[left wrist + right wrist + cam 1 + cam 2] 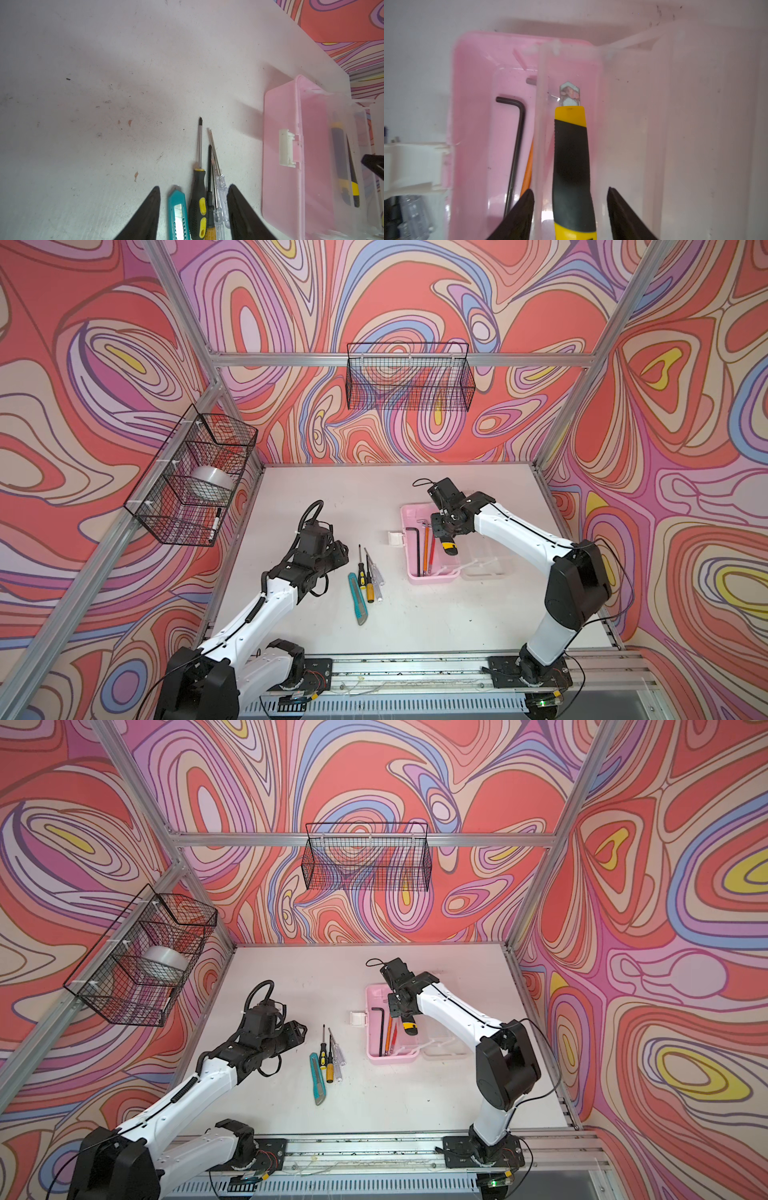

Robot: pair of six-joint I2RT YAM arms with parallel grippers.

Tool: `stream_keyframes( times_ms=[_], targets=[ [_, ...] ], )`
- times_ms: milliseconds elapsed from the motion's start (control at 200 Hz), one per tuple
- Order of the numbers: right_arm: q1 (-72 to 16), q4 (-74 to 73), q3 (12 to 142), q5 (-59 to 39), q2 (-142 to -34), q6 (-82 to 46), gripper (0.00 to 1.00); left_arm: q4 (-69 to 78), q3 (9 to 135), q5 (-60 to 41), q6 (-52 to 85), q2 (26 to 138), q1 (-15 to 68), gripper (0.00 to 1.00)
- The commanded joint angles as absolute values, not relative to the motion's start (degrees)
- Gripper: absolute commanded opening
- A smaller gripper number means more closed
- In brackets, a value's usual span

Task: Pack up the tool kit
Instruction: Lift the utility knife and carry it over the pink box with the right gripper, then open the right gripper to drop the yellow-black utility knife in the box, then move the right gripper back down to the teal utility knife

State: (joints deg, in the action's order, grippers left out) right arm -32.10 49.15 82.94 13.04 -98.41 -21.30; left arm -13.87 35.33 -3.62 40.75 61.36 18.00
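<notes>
Tool kit case point(432, 577) sits open on desk point(415, 614), right of centre, hex key point(517, 145) inside. Right hand point(570, 190) released, spread either side of yellow-black knife point(572, 166) at case's lid side, not gripping. Left hand point(194, 186) unclenched, holding nothing, over teal knife point(176, 209) and screwdrivers point(198, 195) lying on desk left of case.

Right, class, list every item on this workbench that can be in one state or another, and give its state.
Case: open, lid swung back.
Hex key: inside the case.
Yellow-black knife: blade tip out, not gripped.
Teal knife: on the table, unpacked.
Screwdrivers: on the table, unpacked.
Left hand: open, holding nothing.
Right hand: open either side of the yellow-black knife, not touching.
</notes>
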Motion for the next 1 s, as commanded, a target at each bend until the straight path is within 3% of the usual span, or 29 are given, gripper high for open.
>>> stream_keyframes(
  times_ms=[0,310,516,756,991],
  targets=[
    [-33.5,50.5,87.6,10.2,-92.9,-21.7,0.58,-13.5,37.0,-3.4,40.2,61.1,17.8,0.53],
    [-48.3,48.6,92.5,12.9,-93.3,-27.1,0.54,-13.5,34.4,-4.6,42.0,59.1,17.1,0.54],
    [-57.5,45.2,93.5,9.9,-99.5,-31.1,0.55,-14.8,30.5,-12.5,42.8,55.6,8.7,0.54],
    [-62.3,41.4,93.1,3.5,-108.0,-33.0,0.54,-19.3,25.4,-10.6,43.4,47.7,5.5,0.54],
    [-64.3,37.0,91.1,-1.6,-113.1,-34.5,0.45,-18.3,19.5,-8.9,45.3,41.4,4.7,0.55]
  ],
)
